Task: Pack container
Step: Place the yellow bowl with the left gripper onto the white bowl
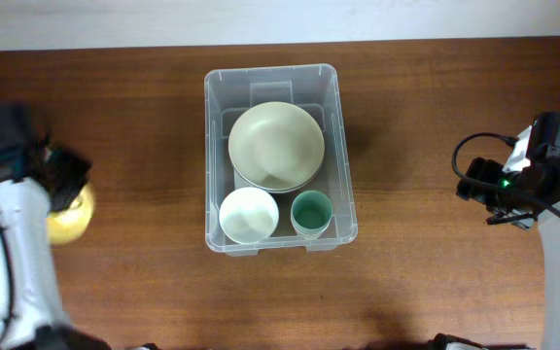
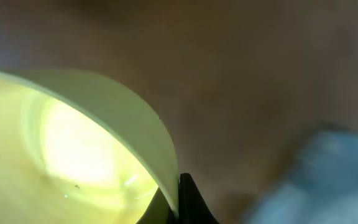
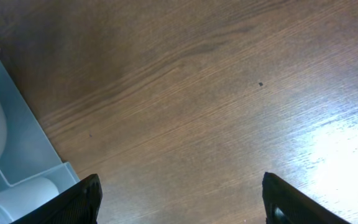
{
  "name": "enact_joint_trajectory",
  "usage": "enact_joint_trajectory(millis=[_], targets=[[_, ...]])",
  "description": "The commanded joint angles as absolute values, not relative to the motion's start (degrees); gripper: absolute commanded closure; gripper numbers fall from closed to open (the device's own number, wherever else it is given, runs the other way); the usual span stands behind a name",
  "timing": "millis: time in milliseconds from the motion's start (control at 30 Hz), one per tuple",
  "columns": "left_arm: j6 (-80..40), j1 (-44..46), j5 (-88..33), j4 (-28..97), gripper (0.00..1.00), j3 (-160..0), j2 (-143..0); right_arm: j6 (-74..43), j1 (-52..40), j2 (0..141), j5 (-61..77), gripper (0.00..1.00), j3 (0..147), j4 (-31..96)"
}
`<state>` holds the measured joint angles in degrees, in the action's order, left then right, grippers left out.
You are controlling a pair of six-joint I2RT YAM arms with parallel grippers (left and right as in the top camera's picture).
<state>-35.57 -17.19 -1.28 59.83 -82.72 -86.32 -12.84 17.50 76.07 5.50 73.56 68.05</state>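
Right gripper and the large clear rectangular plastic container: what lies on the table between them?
Only bare brown wooden table lies between the open right gripper and the large clear plastic container, as the overhead and right wrist views both show.

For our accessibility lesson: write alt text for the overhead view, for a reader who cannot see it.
A clear container on a wooden table holds a large pale bowl, a white bowl and a green cup. The left gripper is at a yellow bowl at left; the right gripper hangs empty at right.
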Motion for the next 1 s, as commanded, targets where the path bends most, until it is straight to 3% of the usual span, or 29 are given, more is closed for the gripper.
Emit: enact_joint_trajectory(millis=[0,133,333,567,600,633,667,700,967], targets=[[-34.2,-4.4,-0.6,60.5,0.99,-89.2,-83.2,-12.2,17.6,75.7,5.3,0.22,73.5,67.9],[-34.1,13.7,3.2,59.7,0.99,-90.5,-83.9,-12.2,17.6,75.7,5.3,0.22,73.5,67.9],[-31.2,31.0,3.9,59.7,0.99,-90.5,-91.5,-12.2,17.6,75.7,5.3,0.22,73.5,67.9],[-31.2,35.1,3.4,64.4,0.99,-90.5,-99.9,-12.2,17.6,75.7,5.3,0.22,73.5,67.9],[-31.2,35.1,3.4,65.0,0.82,-90.5,-100.1,-12.2,17.6,75.7,5.3,0.22,73.5,67.9],[-31.2,35.1,3.4,65.3,0.3,-90.5,-100.1,-12.2,17.6,75.7,5.3,0.22,73.5,67.9],[-31.2,35.1,3.4,65.4,0.05,-90.5,-100.1,-12.2,17.6,75.7,5.3,0.22,73.5,67.9],[-31.2,35.1,3.4,65.4,0.01,-90.5,-100.1,-12.2,17.6,75.7,5.3,0.22,73.5,67.9],[-27.7,27.7,10.5,65.2,0.01,-90.5,-91.8,-12.2,17.6,75.7,5.4,0.22,73.5,67.7]])
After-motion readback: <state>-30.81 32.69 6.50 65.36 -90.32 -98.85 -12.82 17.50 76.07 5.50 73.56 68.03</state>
